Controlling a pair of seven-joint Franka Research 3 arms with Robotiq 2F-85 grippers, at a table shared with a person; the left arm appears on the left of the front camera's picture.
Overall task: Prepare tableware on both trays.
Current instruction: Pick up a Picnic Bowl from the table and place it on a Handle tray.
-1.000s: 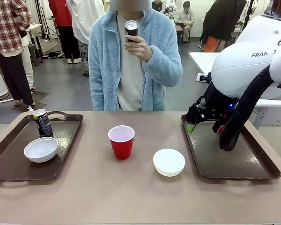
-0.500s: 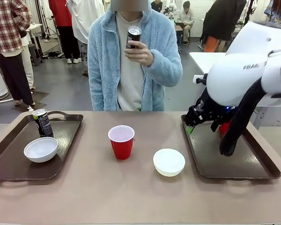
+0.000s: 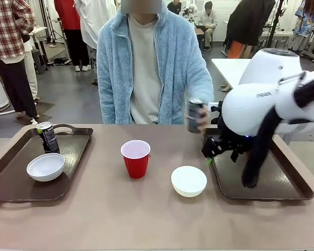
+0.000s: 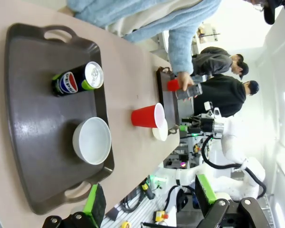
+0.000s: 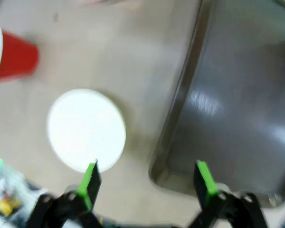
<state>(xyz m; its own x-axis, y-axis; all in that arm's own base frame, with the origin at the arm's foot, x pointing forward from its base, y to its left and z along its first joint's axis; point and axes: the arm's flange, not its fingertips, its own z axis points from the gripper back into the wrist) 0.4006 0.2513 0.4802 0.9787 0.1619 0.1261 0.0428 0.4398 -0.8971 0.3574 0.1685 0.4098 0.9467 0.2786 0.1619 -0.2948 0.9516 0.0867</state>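
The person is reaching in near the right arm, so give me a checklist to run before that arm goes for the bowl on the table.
1. Right fingers open, nothing between them: ok.
2. White bowl on the bare table, empty, apart from the red cup: ok.
3. Right tray has bare floor for the bowl: ok.
4. Person's hand, holding a can, well away from the right fingers: not ok; it is at the tray's far left corner, close to them.
5. Left fingers open, nothing between them: ok.
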